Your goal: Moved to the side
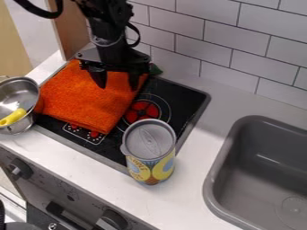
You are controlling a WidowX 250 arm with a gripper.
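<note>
One white tiled wall (195, 40) fills the back of what I've got on camera, with a pale counter (201, 139) running below it. Dark gray sink (218, 173) is set into the counter on the right. Left of that is the black stove top (181, 94), with a red-centered burner (142, 111) and a row of knobs (19, 167) on the front panel below.

The orange cloth (84, 101) lies spread over the left part of the stove, a bit rumpled. My gripper (117, 87) hangs over its back right part, fingers wide apart and pointing down, nothing between them. Can't tell from this angle if the tips touch the fabric.

Tall can (150, 152) with a gray lid stands upright at the stove's front right corner. Metal pot (30, 120) sits at the far left, right beside the cloth, with a little yellow thing (13, 117) in it. Smallest bit is something dark green (155, 69) just behind the gripper.
</note>
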